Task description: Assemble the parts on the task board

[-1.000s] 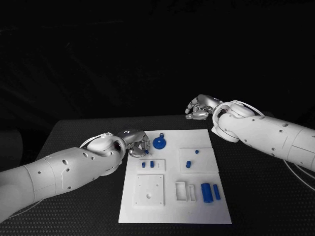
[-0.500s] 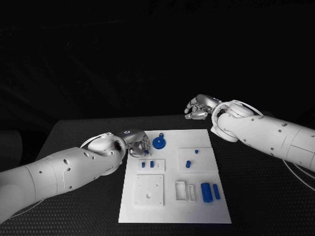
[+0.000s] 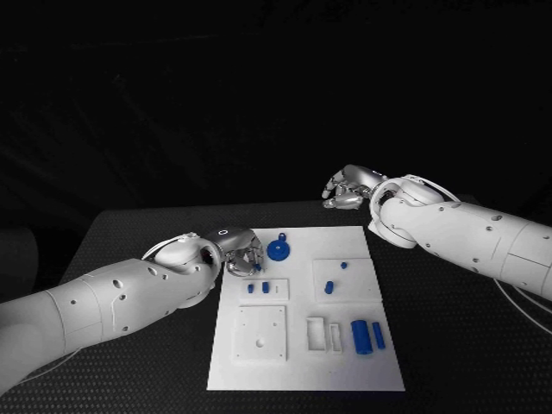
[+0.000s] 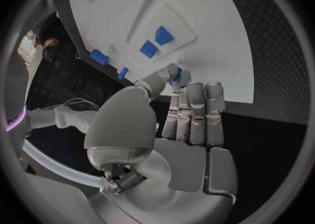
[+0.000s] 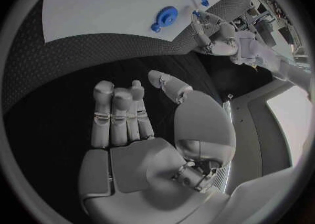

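From above, the left hand sits at the board's left edge, just beside the round part; the right hand hangs well beyond the far edge. At the left wrist, its fingers lie straight and close together, tips at the board's edge, holding a small blue piece. At the right wrist, that hand's fingers are empty, the round part well ahead of them.

Inspector: Compared with the earlier head views, the left hand sits just as near the round blue part at the far-left corner of the task board

Clerk: Any contact with that part?

Inspector: Cannot tell from the head view. In the left wrist view the fingertips lie at the board's edge, with a bit of blue held between them and the thumb

Clerk: And the right hand?

Inspector: It stays at the far side of the table, away from the board, fingers curled on nothing
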Controlling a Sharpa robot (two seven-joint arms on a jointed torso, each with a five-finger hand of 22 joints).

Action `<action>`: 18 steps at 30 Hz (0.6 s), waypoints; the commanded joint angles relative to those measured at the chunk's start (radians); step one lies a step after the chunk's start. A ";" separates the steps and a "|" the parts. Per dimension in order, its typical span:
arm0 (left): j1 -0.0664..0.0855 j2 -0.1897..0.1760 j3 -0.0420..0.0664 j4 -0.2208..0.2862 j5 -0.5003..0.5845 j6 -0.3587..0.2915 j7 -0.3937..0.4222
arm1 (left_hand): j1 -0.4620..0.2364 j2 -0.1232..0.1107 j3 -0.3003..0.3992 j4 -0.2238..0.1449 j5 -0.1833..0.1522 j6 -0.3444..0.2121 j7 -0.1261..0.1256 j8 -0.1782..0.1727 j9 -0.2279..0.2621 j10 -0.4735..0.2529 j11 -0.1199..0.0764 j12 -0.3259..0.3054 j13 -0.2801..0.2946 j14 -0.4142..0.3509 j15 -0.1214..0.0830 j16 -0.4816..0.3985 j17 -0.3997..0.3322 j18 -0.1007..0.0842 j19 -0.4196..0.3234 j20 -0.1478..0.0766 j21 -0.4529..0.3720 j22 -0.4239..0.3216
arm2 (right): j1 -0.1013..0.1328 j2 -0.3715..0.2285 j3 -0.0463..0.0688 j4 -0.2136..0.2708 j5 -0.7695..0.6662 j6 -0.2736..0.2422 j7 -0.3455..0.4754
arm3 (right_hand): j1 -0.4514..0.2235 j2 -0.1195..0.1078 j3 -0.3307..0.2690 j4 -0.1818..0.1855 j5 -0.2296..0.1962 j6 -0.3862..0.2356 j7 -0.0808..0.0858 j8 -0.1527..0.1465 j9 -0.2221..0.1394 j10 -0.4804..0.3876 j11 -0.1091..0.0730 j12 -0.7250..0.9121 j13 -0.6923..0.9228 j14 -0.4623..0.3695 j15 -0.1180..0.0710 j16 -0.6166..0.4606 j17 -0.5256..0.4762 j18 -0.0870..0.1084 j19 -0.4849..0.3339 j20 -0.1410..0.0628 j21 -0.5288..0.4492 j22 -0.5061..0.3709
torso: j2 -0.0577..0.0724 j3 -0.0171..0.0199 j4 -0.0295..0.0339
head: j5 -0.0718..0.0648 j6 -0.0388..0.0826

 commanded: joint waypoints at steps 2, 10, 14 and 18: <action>-0.008 0.007 -0.001 -0.002 0.009 0.005 0.009 | 0.001 0.011 0.007 0.002 0.007 0.012 0.004 0.005 0.001 0.006 -0.001 -0.004 0.000 0.008 -0.001 0.004 -0.001 0.041 0.004 -0.030 0.006 0.015 | 0.000 0.002 0.000 0.000 -0.002 0.007 0.008 | -0.007 0.006 -0.002 -0.003 0.004 0.000 0.005 0.007 0.001 -0.002 -0.003 -0.006 -0.002 0.000 -0.005 -0.005 -0.001 0.033 -0.003 -0.001 -0.005 0.005 | 0.000 -0.0001 -0.0004 | -0.002 -0.001; -0.010 0.009 -0.001 -0.007 0.009 0.002 0.010 | 0.001 0.012 0.007 0.002 0.007 0.012 0.004 0.005 0.000 0.007 -0.001 -0.005 0.000 0.008 -0.001 0.004 -0.001 0.041 0.005 -0.030 0.006 0.015 | 0.000 0.002 0.000 0.000 -0.002 0.007 0.008 | -0.007 0.006 -0.002 -0.003 0.004 0.000 0.005 0.007 0.002 -0.002 -0.003 -0.006 -0.002 0.000 -0.005 -0.005 -0.001 0.033 -0.003 -0.001 -0.005 0.005 | 0.000 0.0006 -0.0009 | -0.002 -0.001; -0.010 0.012 -0.001 -0.007 0.009 0.010 0.010 | 0.000 0.012 0.007 0.003 0.007 0.011 0.004 0.005 0.000 0.007 -0.001 -0.005 0.000 0.009 -0.001 0.004 0.000 0.041 0.005 -0.030 0.006 0.015 | 0.000 0.001 0.000 0.000 -0.002 0.007 0.008 | -0.007 0.006 -0.002 -0.003 0.004 0.000 0.005 0.007 0.002 -0.002 -0.003 -0.005 -0.002 0.000 -0.005 -0.005 -0.001 0.033 -0.003 -0.001 -0.006 0.005 | 0.000 0.0011 -0.0007 | -0.003 -0.002; -0.011 0.017 -0.001 -0.010 0.005 0.007 0.009 | 0.001 0.012 0.007 0.002 0.007 0.011 0.004 0.004 0.000 0.007 -0.001 -0.005 0.000 0.009 -0.001 0.004 0.000 0.041 0.005 -0.030 0.007 0.016 | 0.000 0.002 0.000 0.001 -0.002 0.007 0.008 | -0.006 0.006 -0.002 -0.003 0.004 0.000 0.005 0.007 0.002 -0.002 -0.003 -0.005 -0.003 0.000 -0.005 -0.005 -0.001 0.033 -0.003 -0.001 -0.006 0.006 | 0.000 0.0011 -0.0004 | -0.003 -0.002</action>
